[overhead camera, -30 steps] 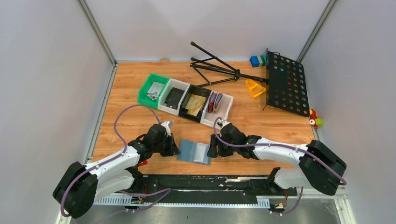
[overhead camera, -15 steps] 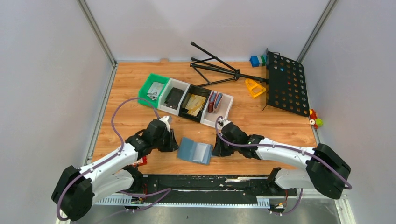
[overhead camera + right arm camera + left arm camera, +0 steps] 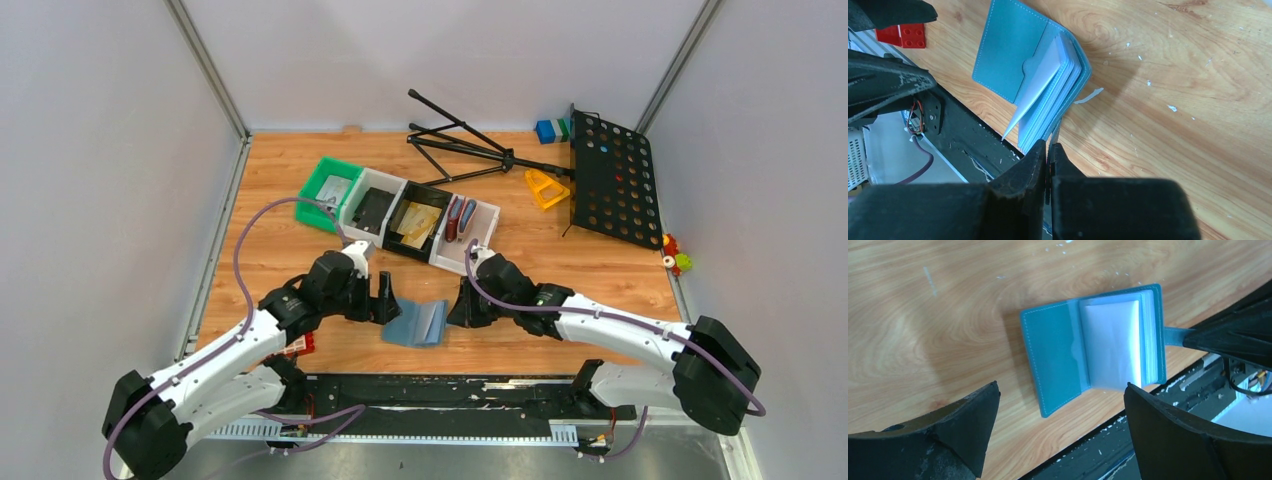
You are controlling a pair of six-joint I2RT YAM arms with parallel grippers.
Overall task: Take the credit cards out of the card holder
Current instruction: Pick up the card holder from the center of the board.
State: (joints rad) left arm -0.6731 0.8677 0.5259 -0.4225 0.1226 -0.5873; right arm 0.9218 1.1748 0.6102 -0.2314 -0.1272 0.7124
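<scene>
**Open card holder lies between the two grippers, pinned from the right**

On the wooden surface (image 3: 290, 260), near its front edge, the card holder (image 3: 415, 323) lies opened, and we find it almost midway between the two arms. Its fold line runs roughly from near to far, so the two halves spread to the left and to the right. The row of bins (image 3: 358, 236) stands behind it, well apart, and nothing blocks the way from either side.

The right gripper (image 3: 458, 310) is clenched on the thin strap (image 3: 1175, 335) at the right edge of the holder. The left gripper (image 3: 388, 300) is released, with its jaws wide, just beside the flat left half.

The pale sleeves (image 3: 1110, 345) stand half lifted on the right half. We cannot tell whether the credit cards are inside them; no card shows. In our judgement the left arm is the better placed one to reach into the sleeves, coming from the left.
</scene>
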